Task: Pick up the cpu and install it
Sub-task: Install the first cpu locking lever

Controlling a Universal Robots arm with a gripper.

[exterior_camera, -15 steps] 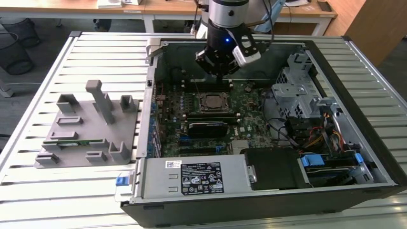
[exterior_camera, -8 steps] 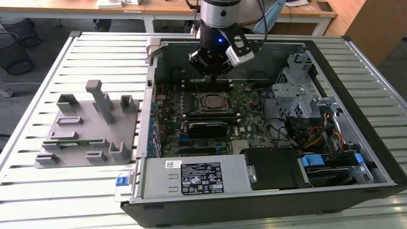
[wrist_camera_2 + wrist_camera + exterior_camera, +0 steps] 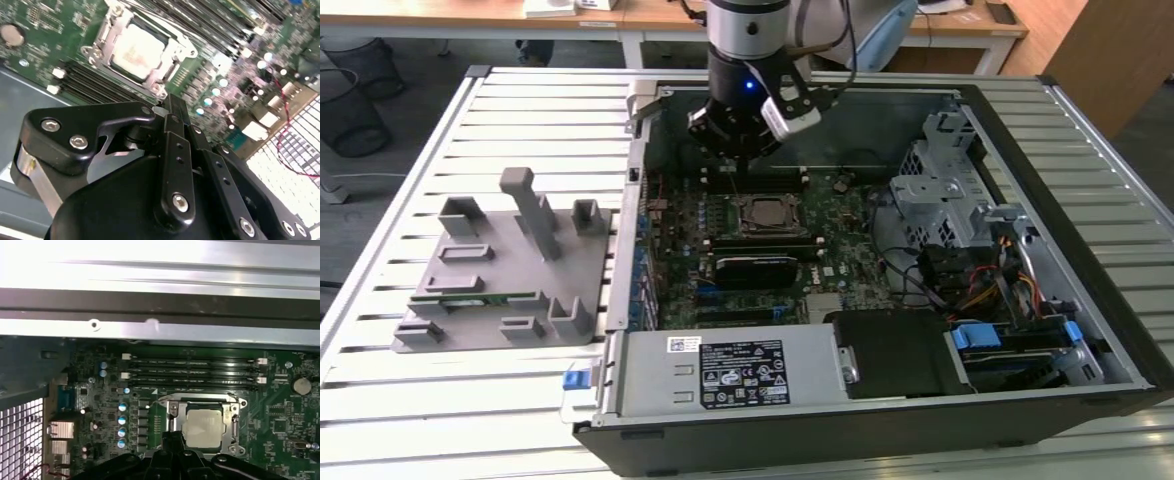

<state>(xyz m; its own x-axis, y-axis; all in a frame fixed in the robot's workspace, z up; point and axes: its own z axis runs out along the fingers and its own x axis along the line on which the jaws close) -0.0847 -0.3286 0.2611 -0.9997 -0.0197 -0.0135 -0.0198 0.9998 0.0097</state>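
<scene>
Cpu (image 3: 204, 426) — flat silver square, seated in the socket (image 3: 102, 37) on the green board (image 3: 847, 225). Judged light, stiff, slick-topped, fragile underneath; best held by opposite edges. Gripper (image 3: 169, 102) — poised just above, fingers pressed together, nothing held.

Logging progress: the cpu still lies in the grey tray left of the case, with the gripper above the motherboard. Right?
Not the tray. The cpu already sits in the motherboard socket, as both wrist views show. The gripper does hang above the board, in the exterior view.
</scene>
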